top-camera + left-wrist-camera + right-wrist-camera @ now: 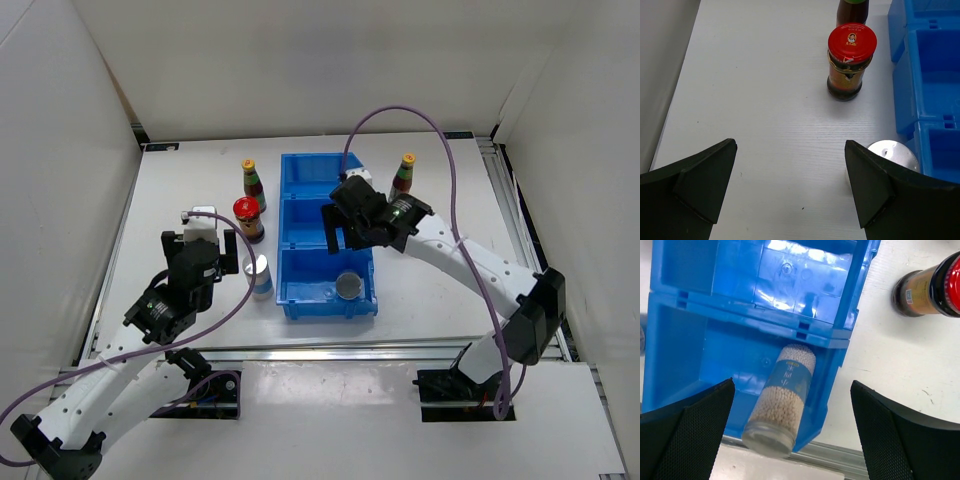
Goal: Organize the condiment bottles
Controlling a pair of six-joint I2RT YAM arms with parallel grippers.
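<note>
One white-blue silver-topped bottle (349, 285) stands in the near compartment of the blue bin (300, 205); in the right wrist view it (782, 400) shows below and between my open fingers. My right gripper (340, 238) (792, 429) is open and empty above the bin. The other silver-topped bottle (258, 275) stands on the table left of the bin, its top (892, 154) beside my right finger. My left gripper (222, 262) (790, 187) is open and empty. A red-lidded jar (247, 218) (850, 60) and a yellow-capped bottle (252, 180) stand farther back. Another yellow-capped bottle (403, 173) stands right of the bin.
A dark bottle with a red top (927, 290) stands right of the bin in the right wrist view, cut off by the frame edge and hidden under my right arm from above. A metal rail (330, 350) runs along the table's near edge. White walls enclose the table.
</note>
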